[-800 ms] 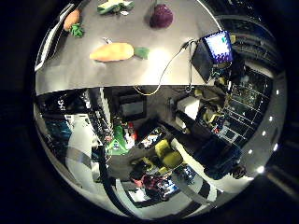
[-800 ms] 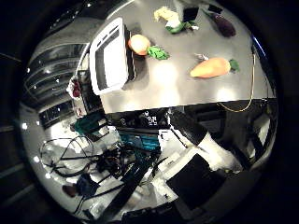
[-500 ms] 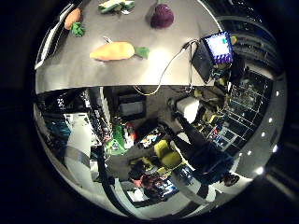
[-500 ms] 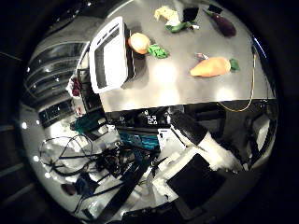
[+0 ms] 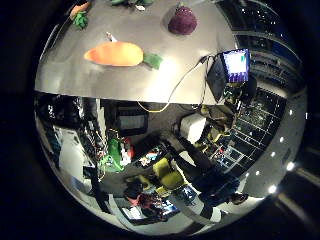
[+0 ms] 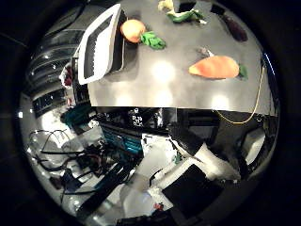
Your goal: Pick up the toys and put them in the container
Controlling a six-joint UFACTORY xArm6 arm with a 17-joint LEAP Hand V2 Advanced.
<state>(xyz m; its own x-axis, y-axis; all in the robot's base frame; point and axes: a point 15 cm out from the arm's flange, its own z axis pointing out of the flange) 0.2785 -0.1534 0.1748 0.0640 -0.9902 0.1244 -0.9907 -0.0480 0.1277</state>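
An orange carrot toy (image 6: pixel 216 67) with a green top lies on the grey table (image 6: pixel 169 80); the little finger side palm view also shows it (image 5: pixel 115 53). A round orange toy (image 6: pixel 133 30) with green leaves lies beside the white container (image 6: pixel 102 42) at the table's end. A yellow and green toy (image 6: pixel 179 11) and a purple toy (image 5: pixel 182 20) lie farther back. My hand is out past the table's front edge, away from all the toys.
A lit monitor (image 5: pixel 235 65) stands beside the table. Below the table's front edge (image 5: pixel 120 92) are shelves, boxes and lab gear on the floor (image 5: pixel 165 175). A white block of equipment (image 6: pixel 202 160) lies under the table's edge.
The whole picture has shifted in both views, so the camera has moved; the table now sits nearer the picture's edge. The toys and the container lie where they were.
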